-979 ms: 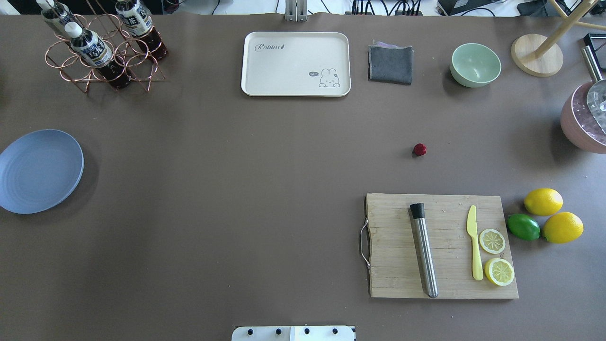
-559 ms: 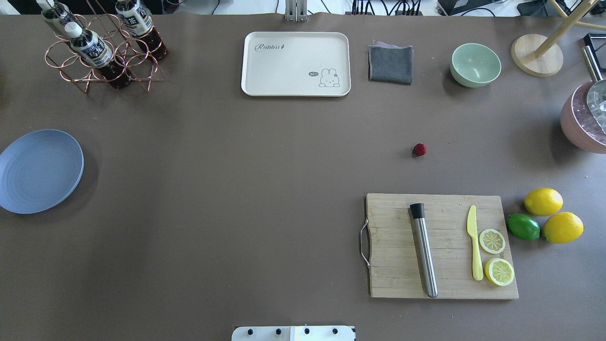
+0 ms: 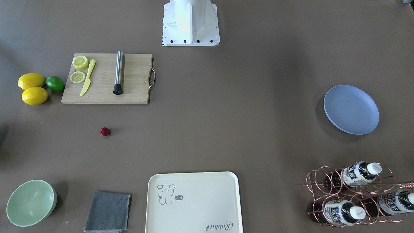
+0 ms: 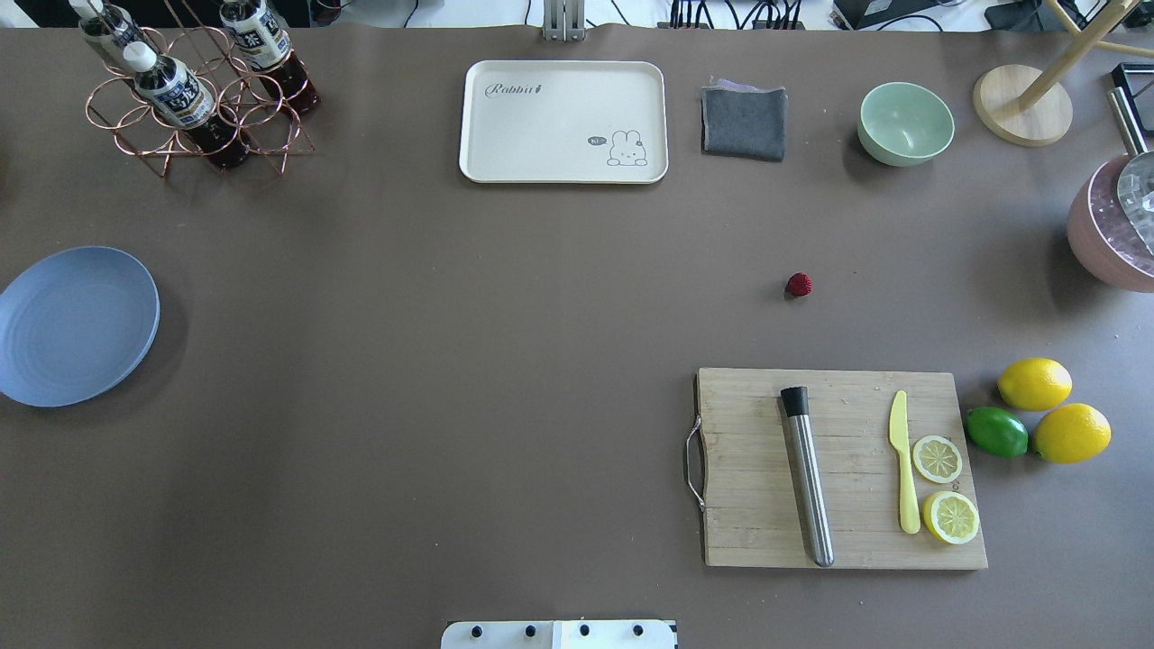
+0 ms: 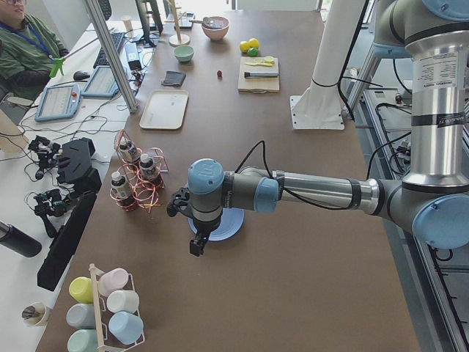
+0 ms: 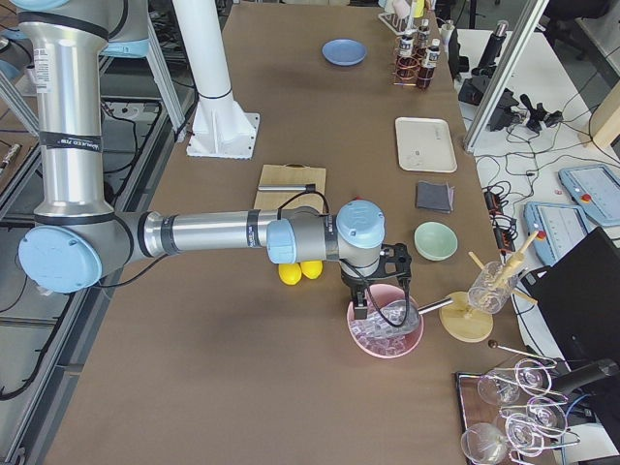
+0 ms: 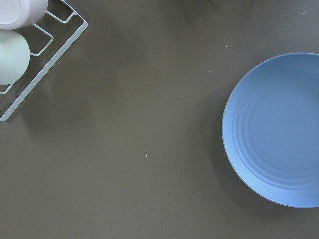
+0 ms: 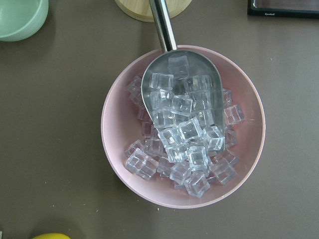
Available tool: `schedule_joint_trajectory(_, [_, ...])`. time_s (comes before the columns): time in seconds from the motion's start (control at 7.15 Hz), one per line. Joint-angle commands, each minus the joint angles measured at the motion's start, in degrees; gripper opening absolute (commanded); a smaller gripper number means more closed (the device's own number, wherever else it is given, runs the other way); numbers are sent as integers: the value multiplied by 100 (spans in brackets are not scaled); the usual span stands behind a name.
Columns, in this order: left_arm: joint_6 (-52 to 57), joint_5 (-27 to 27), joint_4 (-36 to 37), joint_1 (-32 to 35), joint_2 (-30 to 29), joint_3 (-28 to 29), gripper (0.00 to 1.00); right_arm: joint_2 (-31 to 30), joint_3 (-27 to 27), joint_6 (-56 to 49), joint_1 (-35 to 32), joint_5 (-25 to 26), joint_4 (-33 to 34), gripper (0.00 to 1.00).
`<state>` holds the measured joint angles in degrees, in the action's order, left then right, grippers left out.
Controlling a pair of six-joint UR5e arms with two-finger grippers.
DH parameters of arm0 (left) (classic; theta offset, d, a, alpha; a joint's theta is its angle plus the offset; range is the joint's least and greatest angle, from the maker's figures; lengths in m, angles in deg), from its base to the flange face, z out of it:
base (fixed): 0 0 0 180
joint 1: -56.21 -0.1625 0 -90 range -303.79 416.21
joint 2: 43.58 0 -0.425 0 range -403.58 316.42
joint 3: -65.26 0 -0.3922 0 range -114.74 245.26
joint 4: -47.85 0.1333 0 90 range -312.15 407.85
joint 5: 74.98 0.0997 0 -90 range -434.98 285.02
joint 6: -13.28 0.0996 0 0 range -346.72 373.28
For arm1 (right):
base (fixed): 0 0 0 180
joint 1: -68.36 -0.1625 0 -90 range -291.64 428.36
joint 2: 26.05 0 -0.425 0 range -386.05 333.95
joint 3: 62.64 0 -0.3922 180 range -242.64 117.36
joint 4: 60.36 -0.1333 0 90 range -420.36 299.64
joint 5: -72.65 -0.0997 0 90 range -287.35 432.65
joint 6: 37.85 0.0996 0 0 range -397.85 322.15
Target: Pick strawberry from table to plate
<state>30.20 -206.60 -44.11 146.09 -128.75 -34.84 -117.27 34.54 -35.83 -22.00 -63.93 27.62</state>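
Presently the task is at its approach step. The strawberry (image 4: pixel 799 285) lies on the bare counter (image 4: pixel 451 361), well apart from both claws. The right claw (image 6: pixel 373 310) hangs over an ice bowl (image 8: pixel 112 124), and the left claw (image 5: pixel 196 246) hangs near the plate (image 4: pixel 77 324). I cannot tell how far either claw is open, and neither visibly holds anything. In my judgement the nearer right claw must next reach the berry and descend on it. The berry is roundish, and its long axis and tip direction are too small to tell.
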Motion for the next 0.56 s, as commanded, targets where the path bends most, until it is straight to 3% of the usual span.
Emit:
schedule_joint_trajectory(0.0, [4,13,2,-5,-61,16,98,-44,28,1,-8,0,0,100])
schedule_joint_trajectory(0.42, [-13,13,11,3,-61,-10,98,-80,11,-8,-8,-9,0,100])
